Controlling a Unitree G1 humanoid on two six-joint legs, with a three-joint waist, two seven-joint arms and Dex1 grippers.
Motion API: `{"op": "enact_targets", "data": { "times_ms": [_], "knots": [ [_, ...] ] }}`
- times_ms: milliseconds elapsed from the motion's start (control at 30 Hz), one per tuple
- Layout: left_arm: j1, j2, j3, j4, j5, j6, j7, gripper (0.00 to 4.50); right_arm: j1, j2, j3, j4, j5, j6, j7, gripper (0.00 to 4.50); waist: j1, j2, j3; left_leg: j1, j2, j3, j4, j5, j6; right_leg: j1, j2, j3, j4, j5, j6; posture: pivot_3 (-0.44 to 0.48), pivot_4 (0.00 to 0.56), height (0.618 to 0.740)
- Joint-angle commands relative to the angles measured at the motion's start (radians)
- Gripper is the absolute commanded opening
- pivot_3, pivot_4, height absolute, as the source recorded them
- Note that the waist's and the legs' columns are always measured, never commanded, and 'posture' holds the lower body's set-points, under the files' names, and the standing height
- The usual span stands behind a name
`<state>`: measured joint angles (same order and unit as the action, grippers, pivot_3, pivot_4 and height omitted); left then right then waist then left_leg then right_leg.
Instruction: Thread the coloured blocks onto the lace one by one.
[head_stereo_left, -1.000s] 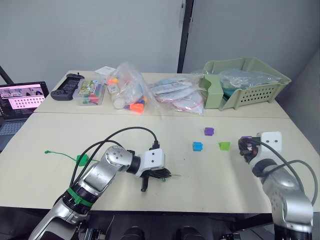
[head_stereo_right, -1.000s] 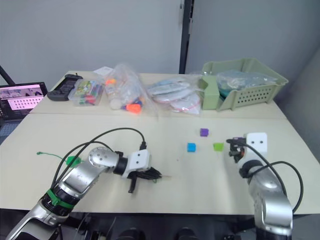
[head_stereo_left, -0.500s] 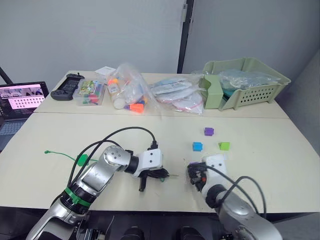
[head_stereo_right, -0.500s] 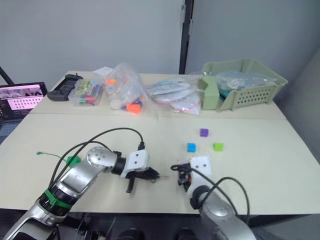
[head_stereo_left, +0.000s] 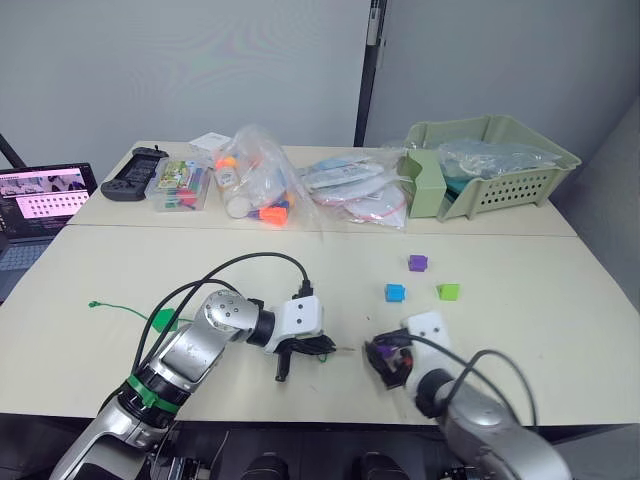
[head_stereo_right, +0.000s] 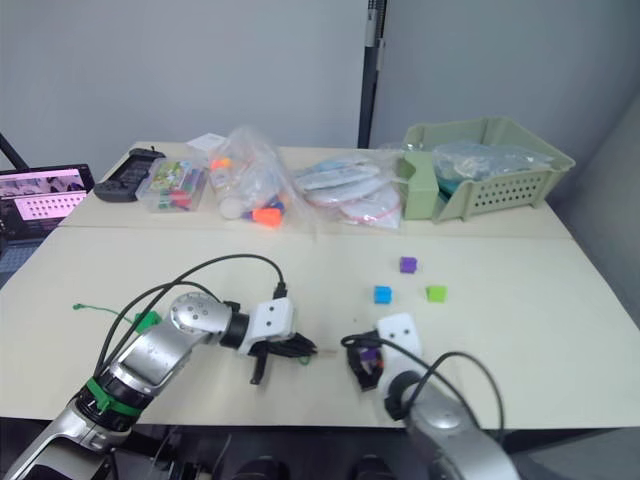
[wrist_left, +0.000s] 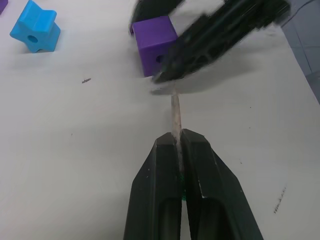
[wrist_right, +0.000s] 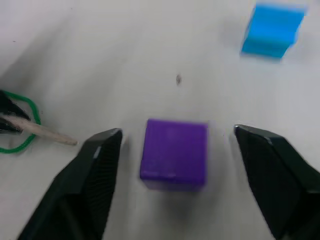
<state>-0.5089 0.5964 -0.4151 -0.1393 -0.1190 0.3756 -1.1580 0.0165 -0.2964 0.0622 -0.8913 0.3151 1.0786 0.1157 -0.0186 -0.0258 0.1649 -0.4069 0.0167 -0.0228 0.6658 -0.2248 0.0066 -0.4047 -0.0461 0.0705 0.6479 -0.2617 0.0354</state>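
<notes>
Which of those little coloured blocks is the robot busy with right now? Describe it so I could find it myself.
Start at the near edge of the pale table, where the two black grippers meet. Between the open fingers of the right gripper sits a purple cube with a hole through it, facing the stiff lace tip pinched by the left gripper. The other purple block lies farther back, beside a blue one and a light green one.

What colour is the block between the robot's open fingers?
Purple block, seen best in the right wrist view.
</notes>
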Motion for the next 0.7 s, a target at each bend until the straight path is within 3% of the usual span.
{"op": "enact_targets", "data": {
  "times_ms": [33, 167, 267, 433, 533, 700],
  "knots": [
    [-0.002, 0.003, 0.02, -0.027, -0.007, -0.005, 0.002, 0.0, -0.05, -0.071, -0.081, -0.085, 0.095, 0.035, 0.116, 4.48, 0.0, 0.0, 0.0, 0.0, 0.0, 0.0, 0.0, 0.0, 0.0, 0.0, 0.0, -0.001, 0.0, 0.0, 0.0, 0.0, 0.15, 0.74],
    [0.001, 0.001, 0.02, -0.037, -0.008, 0.004, 0.007, 0.0, -0.111, -0.264, -0.147, -0.025, 0.226, -0.012, 0.377, 4.48, 0.0, 0.0, 0.0, 0.0, 0.0, 0.0, 0.0, 0.0, 0.0, 0.0, 0.001, -0.002, 0.0, 0.0, 0.0, 0.0, 0.15, 0.74],
    [0.0, 0.002, 0.021, -0.044, -0.01, 0.01, 0.01, 0.0, -0.146, -0.446, -0.134, 0.107, 0.298, -0.1, 0.654, 4.48, 0.001, 0.0, 0.0, 0.0, 0.0, 0.001, 0.0, 0.0, 0.0, 0.001, 0.0, -0.001, -0.001, 0.0, 0.0, 0.0, 0.15, 0.74],
    [0.004, 0.005, 0.022, -0.058, -0.011, 0.022, 0.012, 0.0, -0.265, -0.622, 0.04, 0.413, 0.139, -0.418, 0.958, 4.48, 0.0, -0.001, 0.001, 0.001, 0.0, 0.002, 0.0, 0.0, 0.0, 0.001, 0.001, -0.001, -0.001, 0.0, 0.0, 0.0, 0.15, 0.74],
    [0.011, 0.008, 0.024, -0.068, -0.011, 0.029, 0.014, 0.0, -0.332, -0.643, 0.149, 0.584, 0.015, -0.629, 1.075, 4.48, 0.001, -0.001, 0.001, 0.001, 0.0, 0.002, 0.0, 0.0, 0.0, 0.0, 0.001, -0.001, -0.001, 0.0, 0.0, 0.0, 0.15, 0.74],
    [0.022, 0.012, 0.03, -0.089, -0.012, 0.045, 0.022, 0.0, -0.476, -0.574, 0.248, 0.825, -0.095, -0.865, 1.203, 4.48, -0.002, -0.001, 0.001, 0.001, 0.0, 0.002, 0.0, 0.0, 0.0, 0.0, 0.001, 0.0, -0.001, 0.0, 0.0, 0.0, 0.15, 0.74]
  ]
}}
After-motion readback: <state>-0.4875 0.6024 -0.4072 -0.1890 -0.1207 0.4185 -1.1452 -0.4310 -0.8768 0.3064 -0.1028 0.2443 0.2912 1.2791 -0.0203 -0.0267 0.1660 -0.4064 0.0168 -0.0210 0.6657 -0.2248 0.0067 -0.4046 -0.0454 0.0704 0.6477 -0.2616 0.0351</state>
